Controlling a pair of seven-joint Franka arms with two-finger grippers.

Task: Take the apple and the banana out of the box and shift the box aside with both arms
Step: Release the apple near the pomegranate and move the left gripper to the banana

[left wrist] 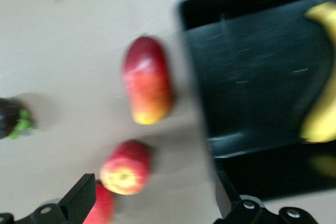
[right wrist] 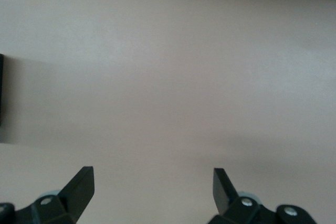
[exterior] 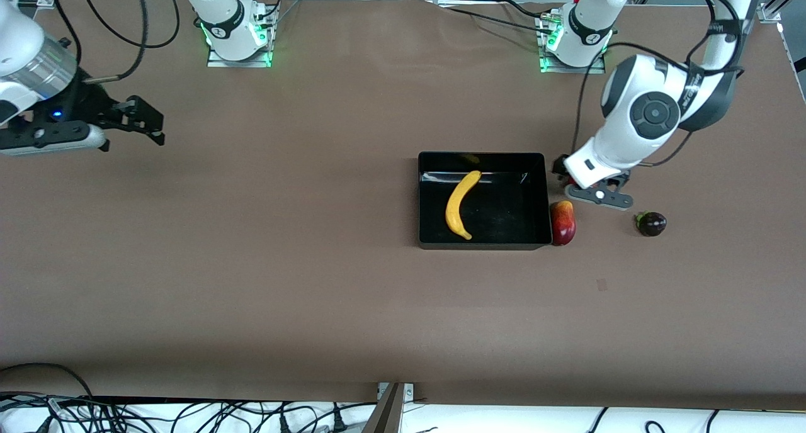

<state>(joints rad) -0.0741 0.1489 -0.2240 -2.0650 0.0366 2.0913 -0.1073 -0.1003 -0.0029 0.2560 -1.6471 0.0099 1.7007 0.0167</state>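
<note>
1. Brown table fills almost the whole front view; matte, plain surface.
2. Small darker mark on the table, toward the left arm's end.
3. White strip along the near edge, with loose black cables on it.
4. Metal bracket at the middle of the near edge.
5. Two mount plates at the top edge, glowing green.
6. Even, soft overhead light; faint shadows.

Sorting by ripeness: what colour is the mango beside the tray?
Red fading to yellow mango, clearest in left wrist view.
</note>
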